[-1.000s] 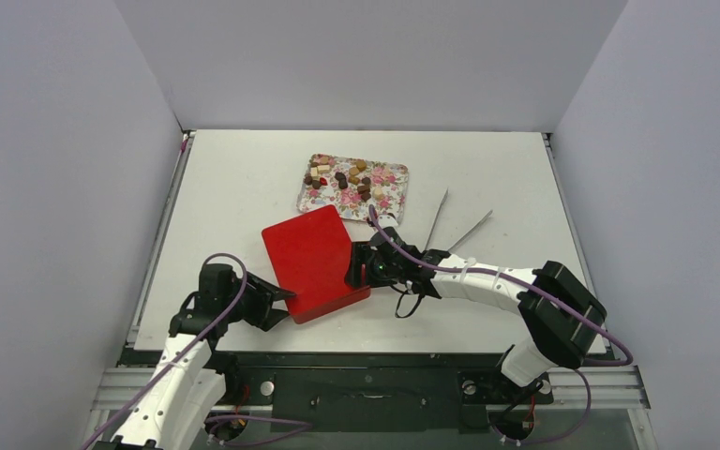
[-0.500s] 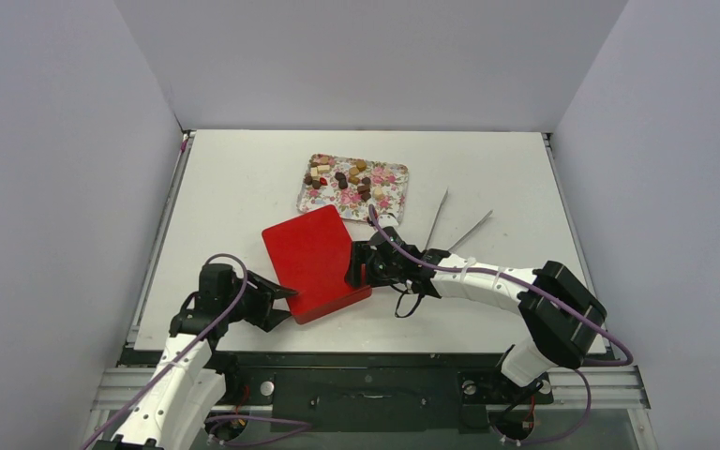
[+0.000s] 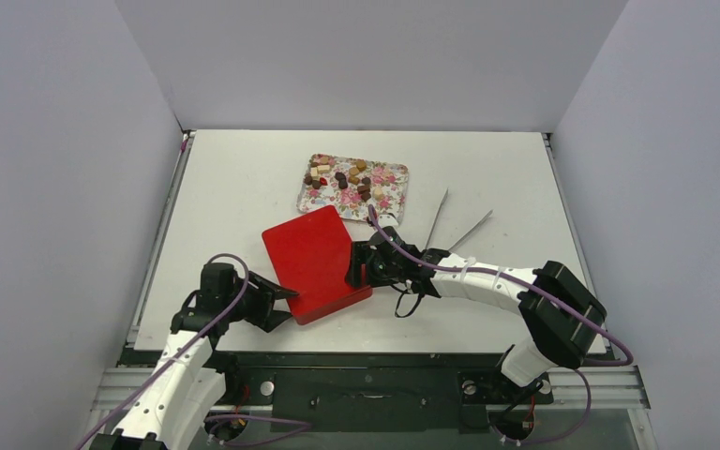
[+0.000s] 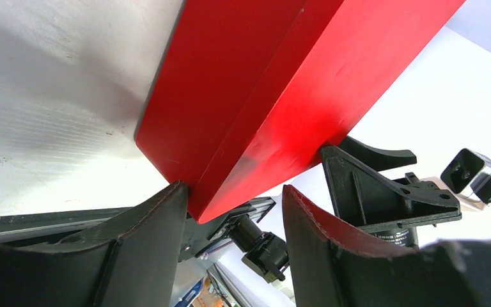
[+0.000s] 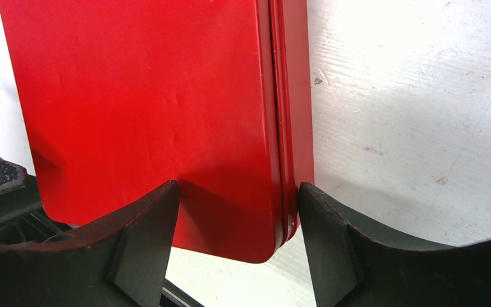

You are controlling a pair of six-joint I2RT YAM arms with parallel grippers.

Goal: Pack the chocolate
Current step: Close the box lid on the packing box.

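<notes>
Top external view: a flat red box (image 3: 311, 262) with its lid on lies on the white table (image 3: 234, 178), with an arm at either side. The chocolate (image 3: 347, 178), many small brown, cream and reddish pieces, sits on a floral tray (image 3: 392, 200) just behind the box, apart from both grippers. Two slim metal tools (image 3: 438, 217) lie to the right of the tray.

Left wrist view: the left gripper (image 4: 233, 192) stands partly open around the box's near corner. One finger (image 4: 147, 236) touches the corner. The other finger (image 4: 313, 243) stands just clear of it, with a narrow gap showing between.

Right wrist view: the right gripper (image 5: 238, 185) is also partly open, at the box's right edge. One finger (image 5: 144, 249) overlaps the lid and the other (image 5: 332, 243) sits just beside the side wall. The box is wider than the space between them.
</notes>
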